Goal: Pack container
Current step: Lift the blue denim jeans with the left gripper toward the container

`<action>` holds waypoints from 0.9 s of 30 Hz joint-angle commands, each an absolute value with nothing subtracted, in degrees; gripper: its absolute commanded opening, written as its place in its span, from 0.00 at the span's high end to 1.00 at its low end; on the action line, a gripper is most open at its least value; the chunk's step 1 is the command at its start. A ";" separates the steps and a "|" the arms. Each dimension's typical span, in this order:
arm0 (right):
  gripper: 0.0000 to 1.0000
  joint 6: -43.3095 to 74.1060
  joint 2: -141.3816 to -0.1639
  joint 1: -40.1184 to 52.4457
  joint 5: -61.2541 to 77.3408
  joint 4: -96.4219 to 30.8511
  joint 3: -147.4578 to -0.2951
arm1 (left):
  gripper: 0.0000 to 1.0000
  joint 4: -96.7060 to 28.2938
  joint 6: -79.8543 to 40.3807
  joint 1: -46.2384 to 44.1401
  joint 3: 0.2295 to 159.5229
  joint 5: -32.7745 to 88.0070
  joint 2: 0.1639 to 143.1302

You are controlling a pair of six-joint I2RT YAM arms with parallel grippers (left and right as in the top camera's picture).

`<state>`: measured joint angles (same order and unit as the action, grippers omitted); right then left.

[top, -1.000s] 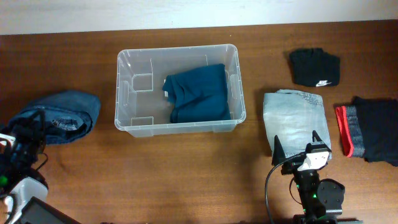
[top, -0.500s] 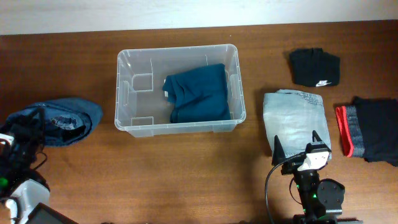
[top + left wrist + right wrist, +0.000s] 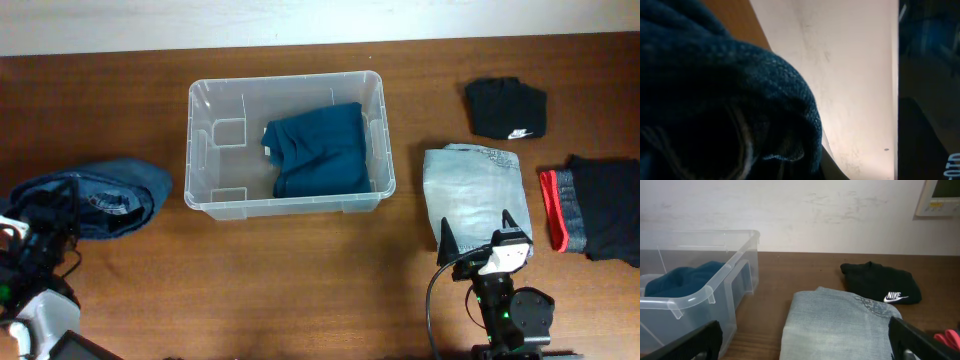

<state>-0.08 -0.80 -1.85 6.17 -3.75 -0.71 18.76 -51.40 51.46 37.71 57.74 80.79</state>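
Dark jeans (image 3: pixel 115 185) slid nearer the container (image 3: pixel 290 206), which sits on the surface (image 3: pixel 300 290) with a teal cloth (image 3: pixel 320 150) inside. Left claw (image 3: pixel 55 205) is over the jeans; I can't tell its grip. Right claw (image 3: pixel 475 222) is wide open, empty.

We see a dark brown wooden table (image 3: pixel 300 300), its grain showing, meeting a plain off-white wall (image 3: pixel 805 210) that is faintly scuffed and evenly lit, with a white wall-mounted panel (image 3: pixel 941 197) at its right.

Container (image 3: pixel 225 150) holds teal garment (image 3: pixel 318 150), right side; blue jeans (image 3: pixel 120 190) at left pincer (image 3: pixel 52 208); right pincer (image 3: pixel 476 228) spread over pale jeans (image 3: pixel 470 180).
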 commanded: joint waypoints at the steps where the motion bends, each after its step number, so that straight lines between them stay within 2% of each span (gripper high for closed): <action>1: 0.01 -0.21 -0.32 -2.28 7.05 -3.79 -0.32 | 0.83 17.87 -49.12 51.29 38.35 57.19 79.37; 8: 0.02 -0.21 -0.32 -2.28 7.05 -3.79 -0.32 | 0.84 17.91 -49.17 51.29 38.35 57.21 79.37; 10: 0.01 -0.21 -0.32 -2.28 7.05 -3.79 -0.32 | 0.79 17.91 -49.17 51.29 38.35 57.21 79.37; 12: 0.01 -0.21 -0.32 -2.28 7.05 -3.79 -0.32 | 0.80 17.91 -49.17 51.29 38.35 57.21 79.37; 15: 0.02 -0.21 -0.32 -2.28 7.05 -3.79 -0.32 | 0.99 17.98 -49.21 51.29 38.35 57.32 79.37; 17: 0.01 -0.21 -0.32 -2.28 7.05 -3.79 -0.32 | 0.99 19.59 -49.28 51.29 38.35 58.19 79.37; 27: 0.01 -0.21 -0.32 -2.28 7.05 -3.79 -0.32 | 0.99 44.64 -66.32 51.29 38.35 63.68 79.37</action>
